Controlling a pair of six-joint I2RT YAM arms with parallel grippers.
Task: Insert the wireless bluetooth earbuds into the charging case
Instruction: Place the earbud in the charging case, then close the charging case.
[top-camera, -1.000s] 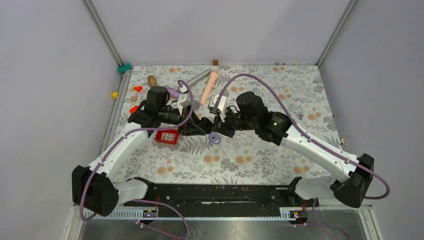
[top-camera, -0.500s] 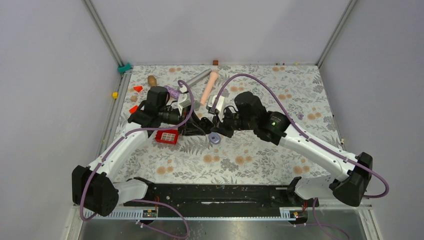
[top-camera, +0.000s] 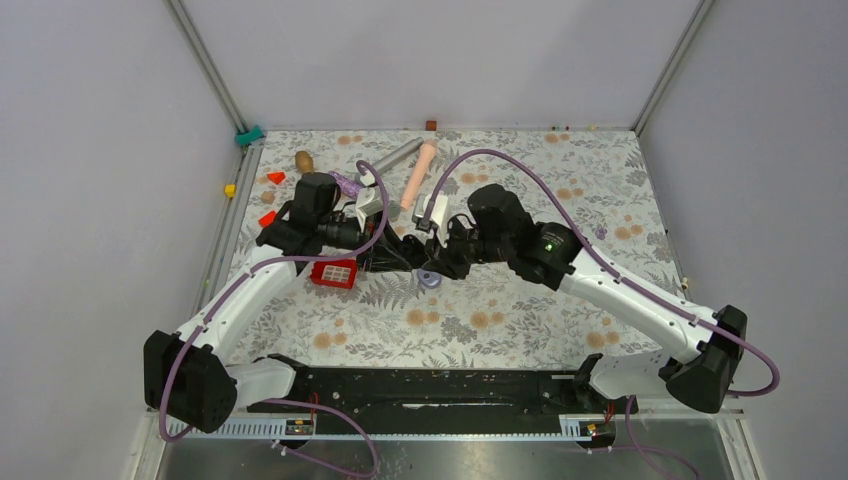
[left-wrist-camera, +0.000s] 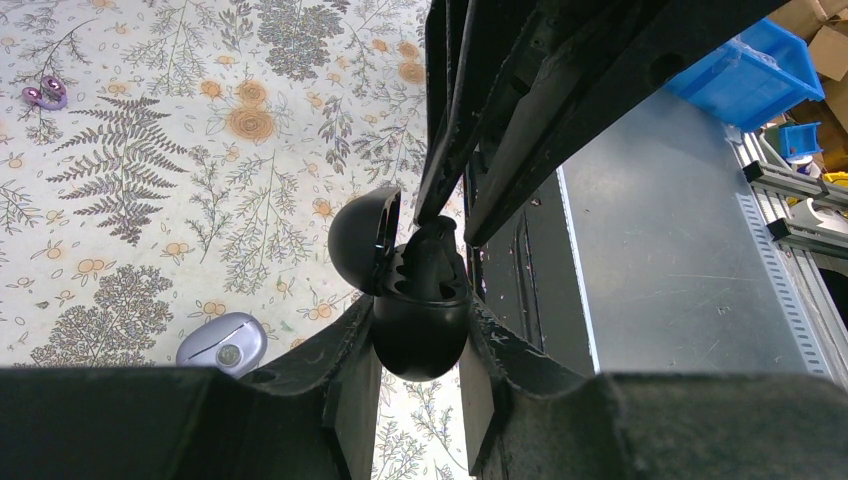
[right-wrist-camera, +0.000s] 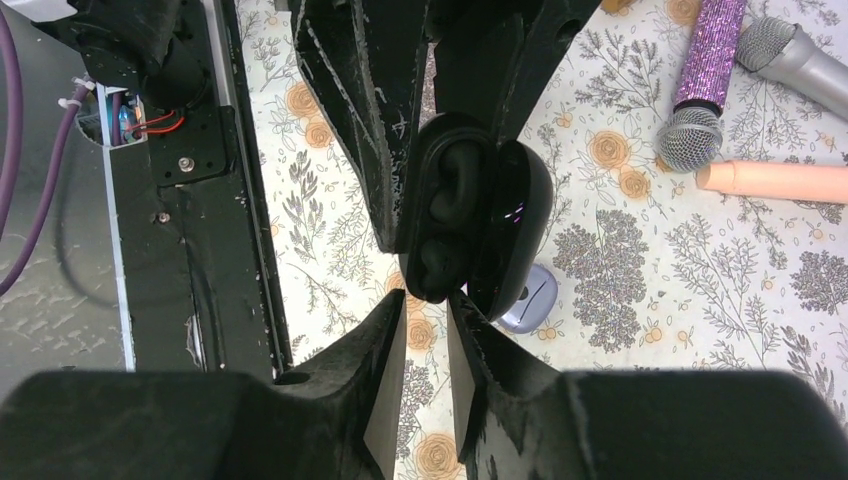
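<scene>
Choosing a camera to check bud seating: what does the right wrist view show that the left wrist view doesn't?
Only right wrist: both black earbuds in the wells of the black charging case, plus two microphones and a peach cylinder. Only left wrist: a blue bin and a small purple item. Both: the left gripper clamping the open case, the right gripper at it, a lavender oval object on the cloth.

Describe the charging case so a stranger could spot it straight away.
Go to the middle of the floral table cover, where the left pincer faces the right pincer. The left one clamps a small black rounded case, lid hinged open, black buds in its wells. Unlike it, the lavender oval thing just beside lies loose on the cover.
</scene>
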